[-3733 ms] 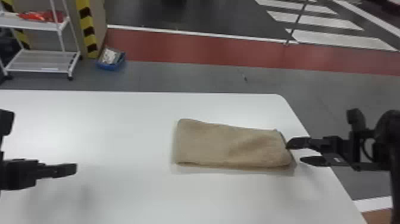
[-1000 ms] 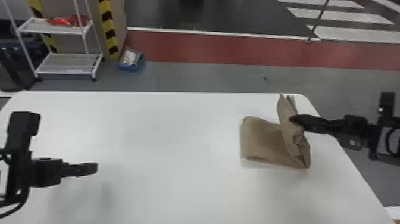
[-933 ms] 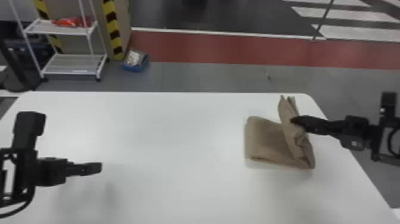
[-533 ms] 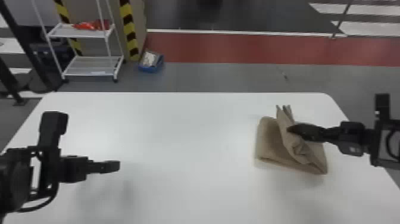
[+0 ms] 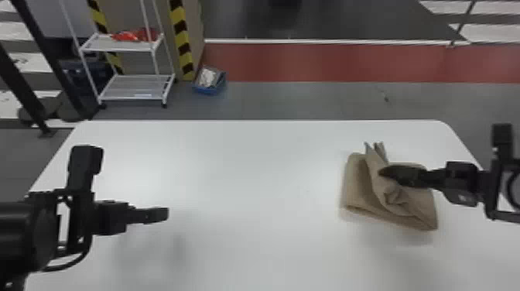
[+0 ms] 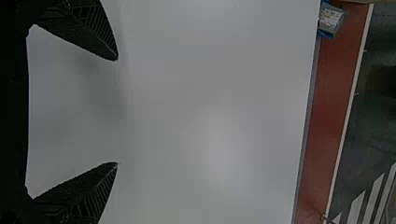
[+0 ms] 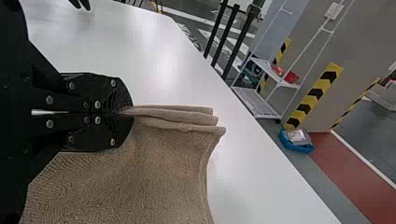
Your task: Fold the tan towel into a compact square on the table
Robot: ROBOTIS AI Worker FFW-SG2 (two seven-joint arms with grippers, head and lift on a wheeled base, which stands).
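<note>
Pinching tan towel [image 5: 354, 182] on white table [image 5: 251, 174], right end effector [image 5: 382, 172], with left end effector [image 5: 166, 214] spread, rack [image 5: 135, 88] beyond

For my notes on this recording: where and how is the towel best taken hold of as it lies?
Probably by the layered edge of its raised flap, coming from the robot's right, one finger on each face. That edge stands up off the towel's lower part, so its stacked layers should pinch together; the right end effector holds it so.
</note>
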